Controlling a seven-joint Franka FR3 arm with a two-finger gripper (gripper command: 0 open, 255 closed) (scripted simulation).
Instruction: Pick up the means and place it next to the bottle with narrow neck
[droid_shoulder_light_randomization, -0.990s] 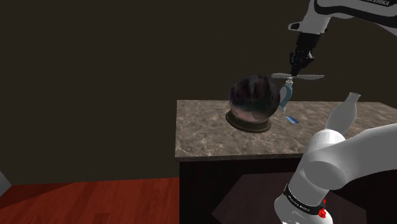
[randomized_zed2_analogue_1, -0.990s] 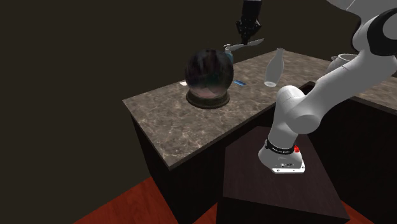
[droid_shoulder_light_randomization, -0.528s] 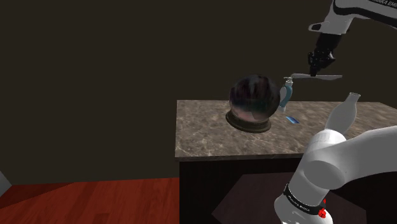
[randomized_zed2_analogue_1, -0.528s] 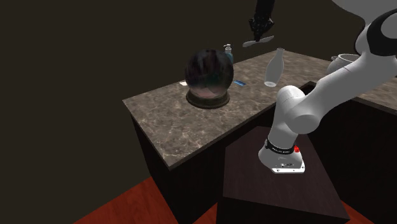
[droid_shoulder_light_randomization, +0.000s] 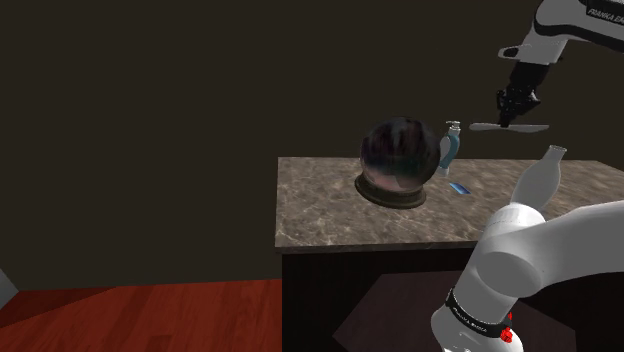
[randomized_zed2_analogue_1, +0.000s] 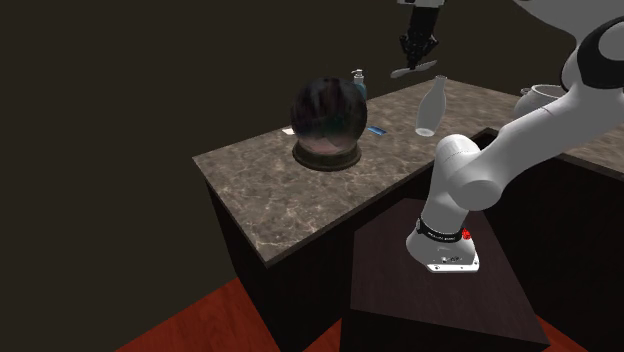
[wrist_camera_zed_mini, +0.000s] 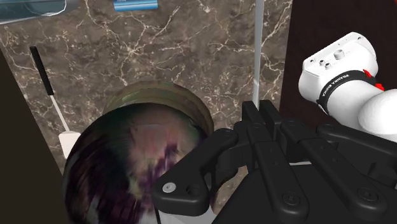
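My gripper (droid_shoulder_light_randomization: 510, 112) (randomized_zed2_analogue_1: 415, 58) hangs in the air above the marble counter (droid_shoulder_light_randomization: 330, 215), shut on a thin flat grey utensil (droid_shoulder_light_randomization: 512, 128) (randomized_zed2_analogue_1: 412, 71) that lies level under the fingers. In the wrist view the utensil (wrist_camera_zed_mini: 256, 57) is seen edge-on as a pale line running out from the gripper (wrist_camera_zed_mini: 257, 118). The white bottle with a narrow neck (droid_shoulder_light_randomization: 541, 178) (randomized_zed2_analogue_1: 430, 107) stands upright on the counter. It is just below and slightly to the shoulder view's right of the utensil, not touching it.
A dark globe on a round brown base (droid_shoulder_light_randomization: 397, 158) (randomized_zed2_analogue_1: 326, 118) (wrist_camera_zed_mini: 137, 159) stands mid-counter, with a small bluish spray bottle (droid_shoulder_light_randomization: 450, 148) behind it and a blue card (droid_shoulder_light_randomization: 459, 188) (wrist_camera_zed_mini: 135, 5) beside it. A black-handled tool (wrist_camera_zed_mini: 49, 95) lies near the globe. A white pot (randomized_zed2_analogue_1: 535, 97) sits farther along.
The gripper has carried the utensil towards the shoulder view's right, away from the globe and spray bottle, to just above the white bottle. Nothing on the counter has moved.
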